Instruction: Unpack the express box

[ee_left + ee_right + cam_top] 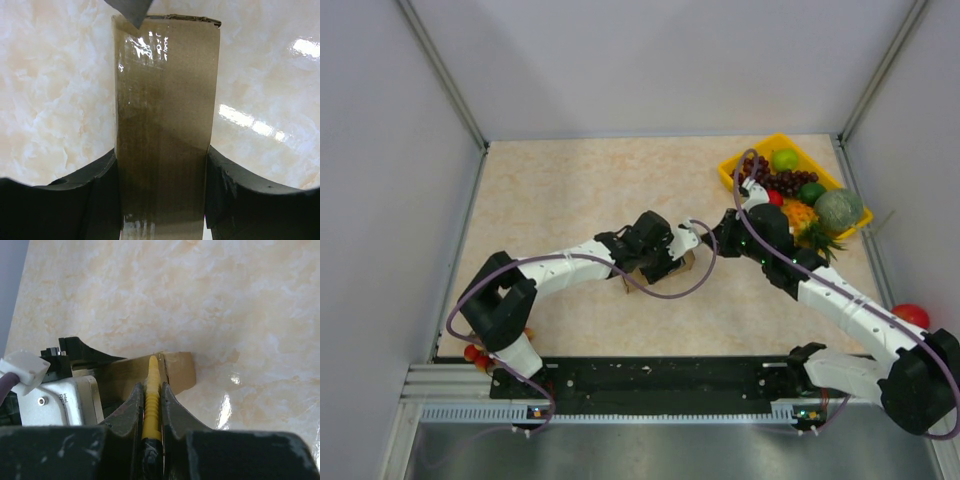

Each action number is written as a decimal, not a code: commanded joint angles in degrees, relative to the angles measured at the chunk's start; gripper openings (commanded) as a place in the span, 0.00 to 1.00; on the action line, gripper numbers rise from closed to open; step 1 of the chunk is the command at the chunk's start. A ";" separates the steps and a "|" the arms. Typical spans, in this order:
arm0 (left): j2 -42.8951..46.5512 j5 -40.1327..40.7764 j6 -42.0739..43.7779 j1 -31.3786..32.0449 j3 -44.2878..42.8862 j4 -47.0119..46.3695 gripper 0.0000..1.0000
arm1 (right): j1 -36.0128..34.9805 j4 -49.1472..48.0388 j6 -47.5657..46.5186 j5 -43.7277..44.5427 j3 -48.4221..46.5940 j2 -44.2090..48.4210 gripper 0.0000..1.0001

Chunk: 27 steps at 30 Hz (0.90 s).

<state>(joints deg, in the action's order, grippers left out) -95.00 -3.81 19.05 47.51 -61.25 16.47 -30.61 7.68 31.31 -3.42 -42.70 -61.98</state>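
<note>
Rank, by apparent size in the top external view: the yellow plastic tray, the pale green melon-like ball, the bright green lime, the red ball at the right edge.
1. Yellow plastic tray
2. Pale green melon-like ball
3. Bright green lime and red ball: look alike; the ball is partly hidden.

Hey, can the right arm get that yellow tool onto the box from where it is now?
Probably yes. The right gripper is shut on a yellow tool whose tip already sits at the express box edge, nothing between them. The left gripper clamps the box's sides, leaving that end free.
</note>
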 commanded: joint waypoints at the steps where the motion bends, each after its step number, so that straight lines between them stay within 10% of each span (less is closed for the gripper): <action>1: -3.00 5.22 1.96 -0.13 3.60 4.36 0.19 | 1.87 -4.34 1.65 2.19 0.86 0.28 0.00; 27: -3.70 5.40 1.26 0.75 3.16 5.24 0.18 | 3.63 -7.24 0.15 -2.99 2.00 -3.76 0.00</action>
<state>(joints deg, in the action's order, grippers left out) -95.00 -2.26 19.14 48.18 -61.06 15.99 -27.51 3.84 32.10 -5.54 -41.60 -64.97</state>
